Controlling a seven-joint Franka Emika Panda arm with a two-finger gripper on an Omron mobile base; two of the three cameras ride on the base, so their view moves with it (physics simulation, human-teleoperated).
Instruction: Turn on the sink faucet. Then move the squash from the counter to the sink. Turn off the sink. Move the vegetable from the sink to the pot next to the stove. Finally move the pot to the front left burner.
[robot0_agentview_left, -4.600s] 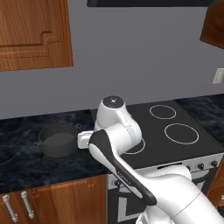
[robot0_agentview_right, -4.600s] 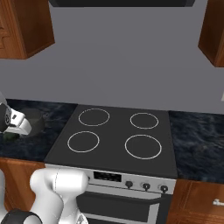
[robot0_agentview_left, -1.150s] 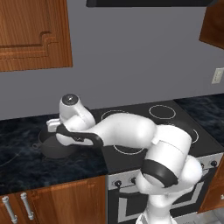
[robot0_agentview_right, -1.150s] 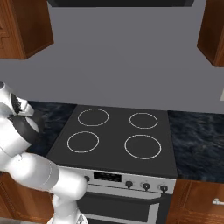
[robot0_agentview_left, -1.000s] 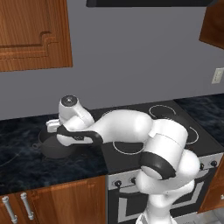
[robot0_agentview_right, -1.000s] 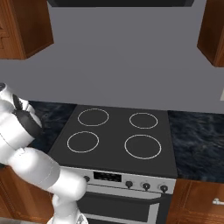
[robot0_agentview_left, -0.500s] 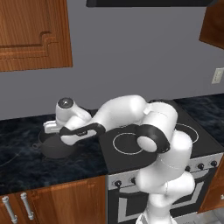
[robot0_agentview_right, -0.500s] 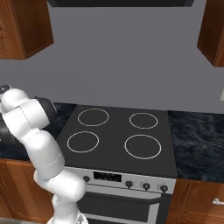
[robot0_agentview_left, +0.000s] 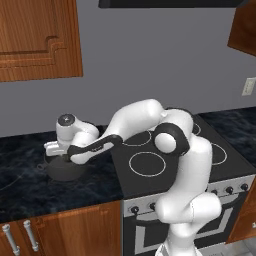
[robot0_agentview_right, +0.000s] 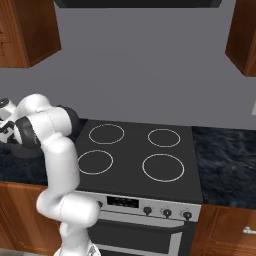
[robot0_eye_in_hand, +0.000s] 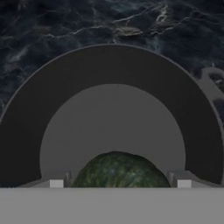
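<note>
your gripper (robot0_eye_in_hand: 117, 183) sat at the bottom centre of the hand view, looking straight down into the pot (robot0_eye_in_hand: 26, 131), and the squash (robot0_eye_in_hand: 119, 169) lay right between the two finger tips, above the near edge of the pot's grey floor. that was the relation that mattered: the squash was directly below the hand and already over the pot, not off to either side. the jaws stood wide, one tip on each side of the dark green ball; you could not tell from the hand view whether the tips touched it or stood just clear, so i could not have said whether it was held. the squash was round, so it gave you no long axis to line up with.

in the left base view the pot (robot0_agentview_left: 64, 171) stood at the middle left of the frame on the black counter (robot0_agentview_left: 30, 190), just beside the left edge of the stove (robot0_agentview_left: 150, 172), with the hand over it. one loop handle (robot0_eye_in_hand: 212, 85) showed at the right edge of the hand view.

the pot was still empty, with the squash between the finger tips above it. my judgement: the drop into the pot came next, and the front left burner (robot0_agentview_left: 147, 164) was bare for the move of the pot after that.
</note>
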